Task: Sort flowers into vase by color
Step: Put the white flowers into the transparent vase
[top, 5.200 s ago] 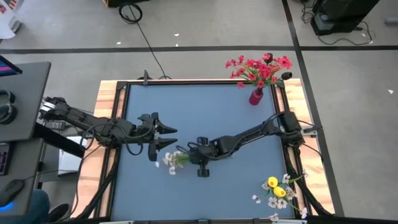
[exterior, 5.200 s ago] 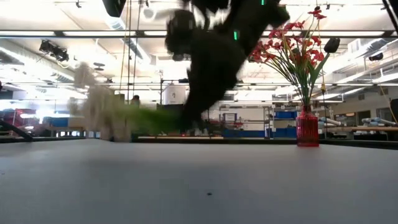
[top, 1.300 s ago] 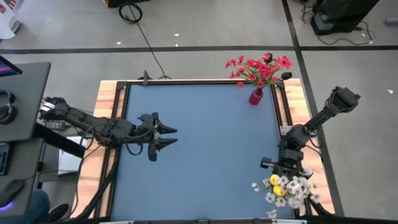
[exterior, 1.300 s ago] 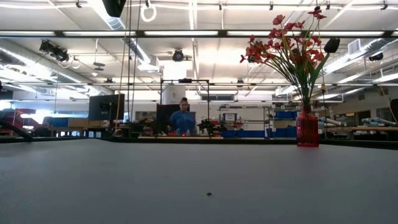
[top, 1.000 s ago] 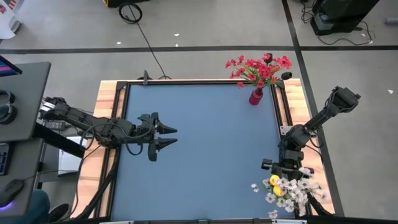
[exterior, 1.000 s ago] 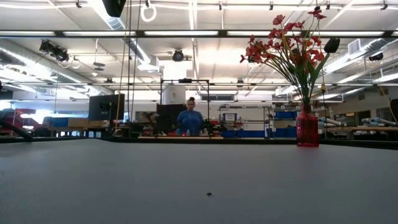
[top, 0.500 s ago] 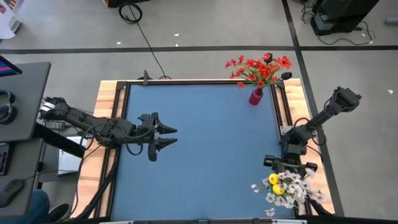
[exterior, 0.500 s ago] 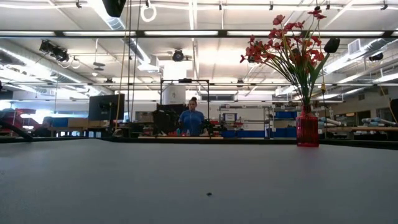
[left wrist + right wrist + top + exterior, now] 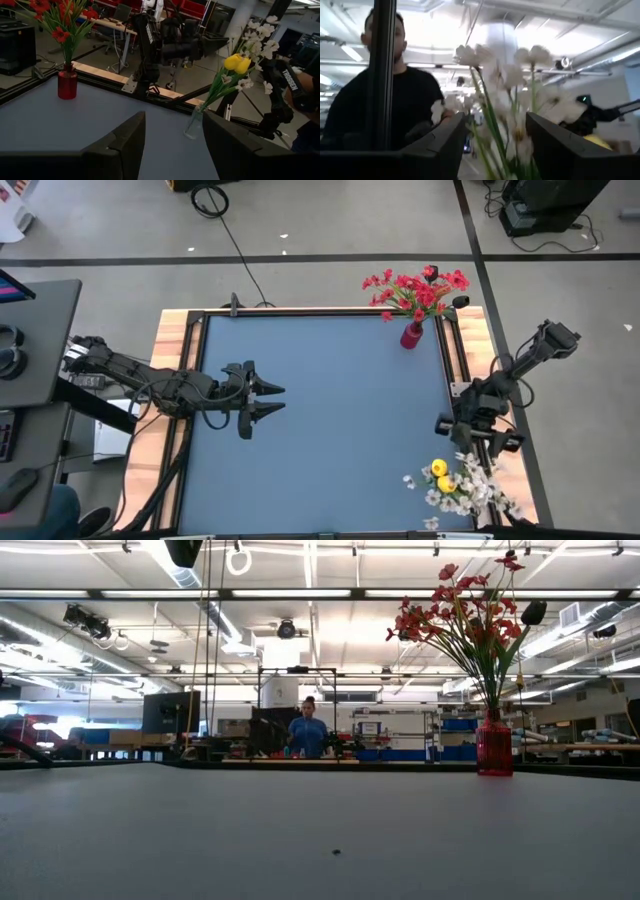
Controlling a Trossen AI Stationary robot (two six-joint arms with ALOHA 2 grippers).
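A red vase [image 9: 411, 336] with red flowers [image 9: 418, 288] stands at the table's far right; it also shows in the low view [image 9: 494, 748]. A clear vase [image 9: 193, 123] at the near right corner holds yellow tulips [image 9: 440, 476] and white blossoms [image 9: 475, 486] upright. My right gripper [image 9: 473, 442] hangs open just behind that bunch, tipped upward, and the white blossoms [image 9: 502, 75] rise in front of its fingers. My left gripper [image 9: 266, 400] waits open above the table's left side, level, pointing right.
Black rails and wooden boards [image 9: 170, 340] frame the blue table top [image 9: 330, 380]. A person [image 9: 395, 100] stands close beyond the right arm, and another person [image 9: 308, 732] stands far back in the room. The table's middle lies bare between both arms.
My right gripper has risen and moved from the table's middle to the white and yellow bunch at the near right corner, tipping upward. The bunch stays upright in the clear vase. My left arm has kept still.
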